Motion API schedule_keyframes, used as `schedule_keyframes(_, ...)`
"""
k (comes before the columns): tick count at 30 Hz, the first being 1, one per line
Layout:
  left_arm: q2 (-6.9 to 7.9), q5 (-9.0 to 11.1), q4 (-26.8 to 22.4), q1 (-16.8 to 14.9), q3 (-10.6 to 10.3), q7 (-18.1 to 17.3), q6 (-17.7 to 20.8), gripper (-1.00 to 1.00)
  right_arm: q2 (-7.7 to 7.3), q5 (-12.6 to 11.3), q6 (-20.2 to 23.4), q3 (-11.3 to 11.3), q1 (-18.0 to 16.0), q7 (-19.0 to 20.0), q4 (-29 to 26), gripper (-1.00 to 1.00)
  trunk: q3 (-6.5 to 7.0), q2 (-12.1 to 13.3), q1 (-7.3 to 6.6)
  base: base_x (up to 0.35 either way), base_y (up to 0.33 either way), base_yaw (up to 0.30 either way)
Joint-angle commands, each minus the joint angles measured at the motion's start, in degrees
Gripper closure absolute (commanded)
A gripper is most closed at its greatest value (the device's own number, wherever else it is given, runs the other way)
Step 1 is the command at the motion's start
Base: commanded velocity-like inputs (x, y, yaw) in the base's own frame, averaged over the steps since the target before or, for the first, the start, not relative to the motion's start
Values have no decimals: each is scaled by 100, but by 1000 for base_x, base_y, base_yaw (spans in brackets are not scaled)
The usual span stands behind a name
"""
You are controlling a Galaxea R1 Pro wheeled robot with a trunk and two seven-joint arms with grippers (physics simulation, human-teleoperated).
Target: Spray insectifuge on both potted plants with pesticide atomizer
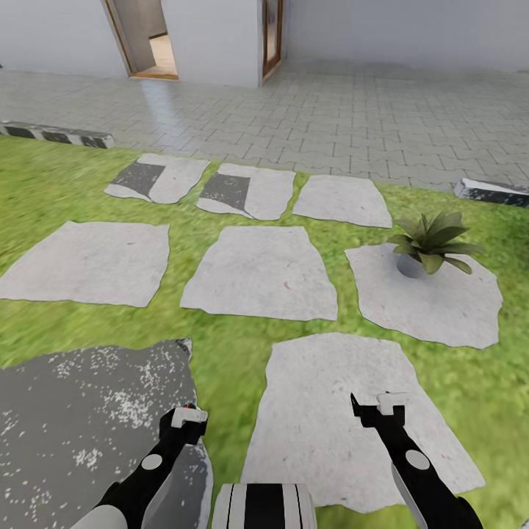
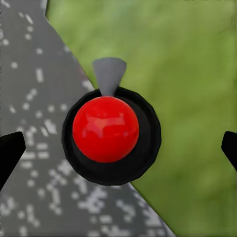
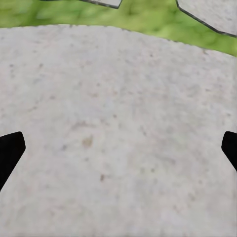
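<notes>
Both grippers, left [image 1: 188,416] and right [image 1: 382,405], hang above the lawn [image 1: 220,353], only the right one empty; one potted plant [image 1: 432,246] waits unsprayed, atomizer already picked up in the left gripper.

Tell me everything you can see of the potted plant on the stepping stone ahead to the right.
The potted plant is a low rosette of long pointed green leaves fanning outward, some darker at the centre. It sits in a small grey pot, mostly hidden under the foliage. It stands upright on a pale irregular stepping stone near that stone's far edge, with lawn around the stone. Nothing else touches it; both claws are well short of it.
</notes>
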Motion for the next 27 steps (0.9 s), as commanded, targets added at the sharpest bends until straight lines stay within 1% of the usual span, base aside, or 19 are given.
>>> schedule_keyframes(1, 1, -48, 3, -2, 5, 6, -22, -100, -1, 4, -17, 0, -2, 1, 4, -100, -3, -1, -1, 0, 0, 0)
schedule_keyframes(4, 4, -49, 3, -1, 10, 6, -142, -100, -1, 4, -17, 0, -2, 1, 6, -100, -3, -1, -1, 0, 0, 0)
schedule_keyframes(5, 4, -49, 3, -2, 12, 6, -191, 100, -1, 4, -17, 0, -2, 1, 6, -100, -3, -1, -1, 0, 0, 0)
schedule_keyframes(10, 4, -48, 3, -2, 14, 6, -281, 100, -1, 4, -17, 0, -2, 1, 5, -100, -3, -1, -1, 0, 0, 0)
schedule_keyframes(27, 4, -43, -3, 6, 14, 6, -300, 100, 7, 4, -17, 0, -2, 1, 15, -100, -3, -1, -1, 0, 0, 0)
